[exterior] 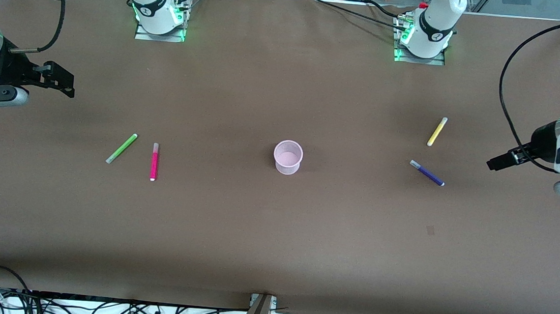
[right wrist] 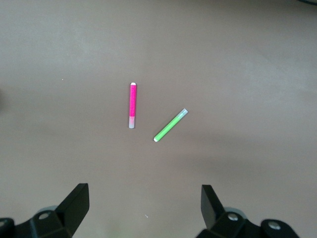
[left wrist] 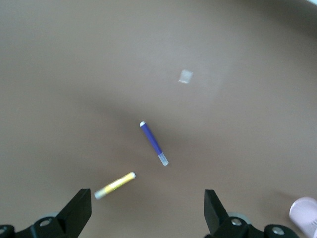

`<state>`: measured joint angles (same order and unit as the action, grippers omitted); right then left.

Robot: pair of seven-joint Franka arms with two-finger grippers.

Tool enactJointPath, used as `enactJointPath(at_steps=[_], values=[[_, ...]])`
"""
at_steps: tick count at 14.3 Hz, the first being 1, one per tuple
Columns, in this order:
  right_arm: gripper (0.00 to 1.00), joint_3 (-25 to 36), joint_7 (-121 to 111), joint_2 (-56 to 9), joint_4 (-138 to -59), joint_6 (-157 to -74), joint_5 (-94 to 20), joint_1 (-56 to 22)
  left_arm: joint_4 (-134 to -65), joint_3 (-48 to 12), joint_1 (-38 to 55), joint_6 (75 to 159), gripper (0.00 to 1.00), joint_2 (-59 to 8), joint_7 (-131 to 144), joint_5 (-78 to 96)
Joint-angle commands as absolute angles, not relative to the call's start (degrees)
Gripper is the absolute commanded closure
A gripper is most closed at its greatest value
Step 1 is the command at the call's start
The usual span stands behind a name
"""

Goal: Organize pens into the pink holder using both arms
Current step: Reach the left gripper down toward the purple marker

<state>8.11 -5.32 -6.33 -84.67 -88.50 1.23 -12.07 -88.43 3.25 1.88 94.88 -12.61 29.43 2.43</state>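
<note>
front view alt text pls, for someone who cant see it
An empty pink holder stands mid-table with four pens lying flat around it: green pen and pink pen toward the right arm's end, yellow pen and purple pen toward the left arm's end. The right gripper and left gripper wait open, holding nothing.

even overhead light | soft shadows | left wrist view blurred (slightly)

The pink holder (exterior: 288, 157) stands upright and empty at mid-table. The lime green pen (exterior: 121, 148) and magenta pen (exterior: 154, 161) lie flat near each other toward the right arm's end; the yellow pen (exterior: 437, 131) and dark purple pen (exterior: 426, 172) lie flat toward the left arm's end, the yellow one farther from the front camera
</note>
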Motion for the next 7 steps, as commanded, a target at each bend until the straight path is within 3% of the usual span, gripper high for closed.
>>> enactJointPath(at_steps=[1,7], values=[[0.00,7.8,-5.1,-5.5,-84.8,-88.0,0.6,-12.0,-93.8,3.0,1.7,98.2,0.00,-13.5,40.0,3.3],[0.00,7.1,-5.1,-5.4,-84.8,-87.8,0.6,-12.0,-106.4,2.8,1.8,111.6,0.00,-16.6,48.1,3.3]])
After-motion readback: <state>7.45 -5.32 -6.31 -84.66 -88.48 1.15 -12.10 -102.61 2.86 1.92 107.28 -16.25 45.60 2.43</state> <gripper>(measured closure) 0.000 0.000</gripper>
